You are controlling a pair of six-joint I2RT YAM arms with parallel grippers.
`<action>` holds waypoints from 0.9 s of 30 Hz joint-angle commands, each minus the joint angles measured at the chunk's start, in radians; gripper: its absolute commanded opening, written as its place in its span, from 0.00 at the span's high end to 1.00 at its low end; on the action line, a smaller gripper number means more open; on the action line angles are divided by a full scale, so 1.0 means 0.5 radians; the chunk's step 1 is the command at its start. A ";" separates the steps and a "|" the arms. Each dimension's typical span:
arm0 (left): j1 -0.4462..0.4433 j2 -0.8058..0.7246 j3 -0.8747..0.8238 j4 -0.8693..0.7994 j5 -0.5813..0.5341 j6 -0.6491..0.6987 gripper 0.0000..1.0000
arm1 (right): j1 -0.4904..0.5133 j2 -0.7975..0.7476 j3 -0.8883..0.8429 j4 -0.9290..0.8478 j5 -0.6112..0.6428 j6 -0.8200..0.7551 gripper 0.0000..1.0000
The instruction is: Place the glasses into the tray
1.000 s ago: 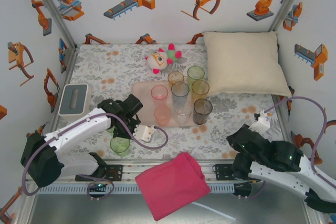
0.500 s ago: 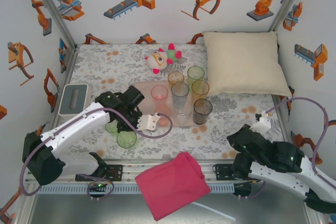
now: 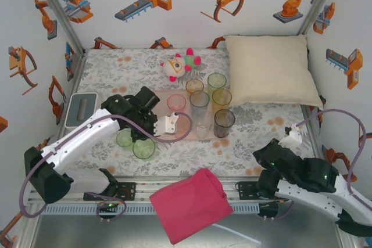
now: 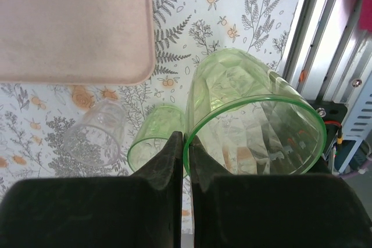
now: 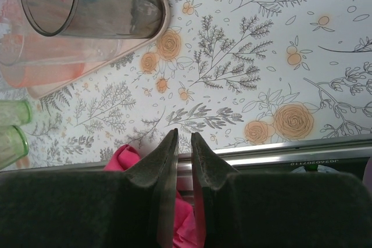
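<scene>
Your left gripper (image 4: pixel 186 143) pinched the rim of a green glass (image 4: pixel 256 126), with the tray (image 4: pixel 70 27) ahead and a second green glass (image 4: pixel 152 143) beside its fingertips. The wrist camera caught a clear glass (image 4: pixel 96 137), indistinct from above.

Pillow (image 3: pixel 270 71), plush toy (image 3: pixel 180 65), cloth (image 3: pixel 190 204)

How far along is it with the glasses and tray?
Done: the pink glass, smoky glass and others stand in the tray. In hand: the left fingers pinch a green glass by the rim. Left: a second green glass and a clear glass on the cloth.
</scene>
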 commanded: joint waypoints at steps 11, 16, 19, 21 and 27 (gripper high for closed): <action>0.167 0.227 0.492 -0.046 -0.082 -0.280 0.95 | 0.008 -0.080 0.062 -0.166 0.107 0.045 0.81; 0.376 0.391 0.741 -0.035 -0.039 -0.362 0.95 | 0.008 -0.093 0.091 -0.216 0.119 0.062 0.81; 0.463 0.499 0.874 0.018 -0.063 -0.403 0.95 | 0.007 -0.091 0.089 -0.228 0.125 0.078 0.81; 0.508 0.578 0.958 0.053 -0.097 -0.426 0.95 | 0.007 -0.088 0.087 -0.228 0.128 0.085 0.81; 0.622 0.840 1.232 0.191 -0.220 -0.561 0.95 | 0.007 -0.085 0.091 -0.240 0.119 0.100 0.81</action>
